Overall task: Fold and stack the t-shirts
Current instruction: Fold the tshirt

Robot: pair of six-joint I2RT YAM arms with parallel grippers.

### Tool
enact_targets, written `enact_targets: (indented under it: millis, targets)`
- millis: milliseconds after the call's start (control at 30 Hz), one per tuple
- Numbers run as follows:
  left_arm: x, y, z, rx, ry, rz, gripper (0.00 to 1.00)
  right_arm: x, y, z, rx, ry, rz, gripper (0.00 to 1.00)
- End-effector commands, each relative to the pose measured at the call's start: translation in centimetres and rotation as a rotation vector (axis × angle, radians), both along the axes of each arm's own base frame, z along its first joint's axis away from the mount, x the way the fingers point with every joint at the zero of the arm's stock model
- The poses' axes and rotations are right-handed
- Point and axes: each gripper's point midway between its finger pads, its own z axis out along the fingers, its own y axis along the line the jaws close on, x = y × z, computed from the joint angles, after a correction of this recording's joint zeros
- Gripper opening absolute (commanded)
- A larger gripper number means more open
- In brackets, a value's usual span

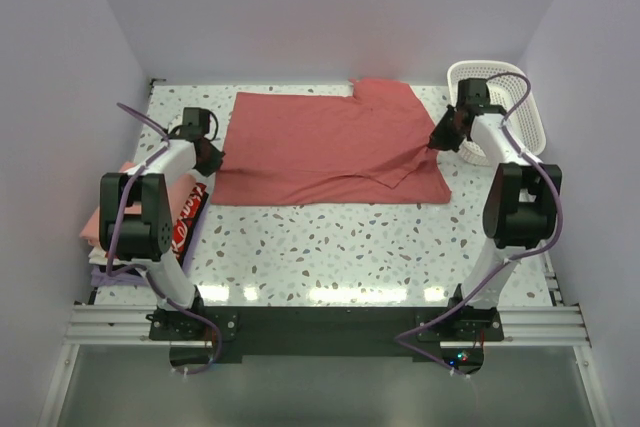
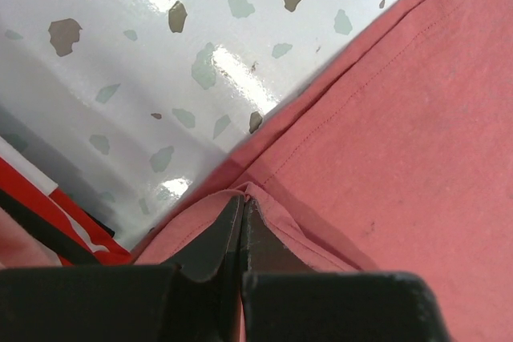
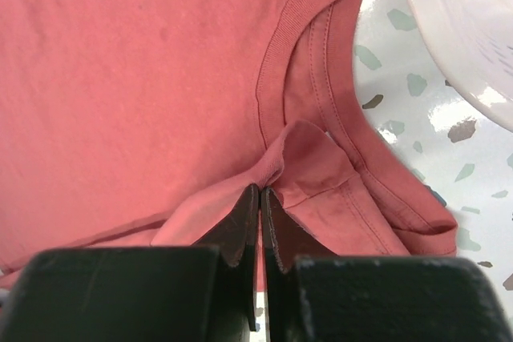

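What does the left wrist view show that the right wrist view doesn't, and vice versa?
Only the left wrist: a straight stitched edge of the t-shirt and a red, black and white printed item at the lower left. Only the right wrist: the ribbed neckline and the white basket. Shared: each view's own end effector, shut on a pinched fold of that t-shirt, over the speckled table.
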Motion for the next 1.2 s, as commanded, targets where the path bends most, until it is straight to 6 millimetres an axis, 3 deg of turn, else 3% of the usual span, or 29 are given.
enact_targets:
  millis: [0,67,100,133,233,267,467,500,567,600,767,900,1167]
  targets:
    - [2.3,0.4,1.7,0.004,-0.080,-0.018,0.00,1.8,0.3,1.2,0.020,-0.066,0.019,0.04]
    - [2.7,0.0,2.1,-0.005,-0.098,-0.043,0.02,2.0,0.2,1.3,0.015,-0.071,0.032,0.18]
    - [2.8,-0.1,2.4,-0.008,-0.104,-0.052,0.09,2.1,0.2,1.7,0.008,-0.078,0.038,0.28]
    - [3.0,-0.4,2.8,-0.020,-0.122,-0.068,0.30,1.9,-0.1,1.6,-0.007,-0.067,0.037,0.46]
    - [3.2,-1.0,4.3,-0.040,-0.176,-0.098,0.75,1.4,-0.2,2.2,-0.026,-0.069,0.049,0.61]
    - [3.2,-1.1,4.6,-0.041,-0.182,-0.103,0.80,1.2,-0.2,2.4,-0.025,-0.073,0.047,0.63]
    - [1.1,-1.7,6.5,-0.074,-0.220,-0.115,0.82,-2.0,1.6,1.6,-0.008,-0.098,0.062,0.60]
    - [0.2,-1.8,5.9,-0.083,-0.207,-0.115,0.82,-3.3,3.2,0.7,-0.005,-0.084,0.093,0.58]
    - [-0.5,-2.6,6.9,-0.094,-0.238,-0.129,0.81,-3.7,3.9,0.1,0.005,-0.104,0.092,0.55]
    - [-1.2,-2.8,6.6,-0.095,-0.232,-0.135,0.81,-4.6,4.6,-1.0,0.007,-0.083,0.108,0.55]
    - [-3.3,-4.4,7.8,-0.094,-0.247,-0.199,0.81,-5.2,7.3,-2.7,0.016,-0.075,0.146,0.51]
    - [-4.5,-4.7,9.0,-0.070,-0.263,-0.242,0.81,-5.9,7.8,-4.2,0.031,-0.062,0.117,0.49]
    - [-5.8,-4.7,11.1,-0.042,-0.297,-0.296,0.81,-5.6,7.9,-5.4,0.055,-0.069,0.075,0.47]
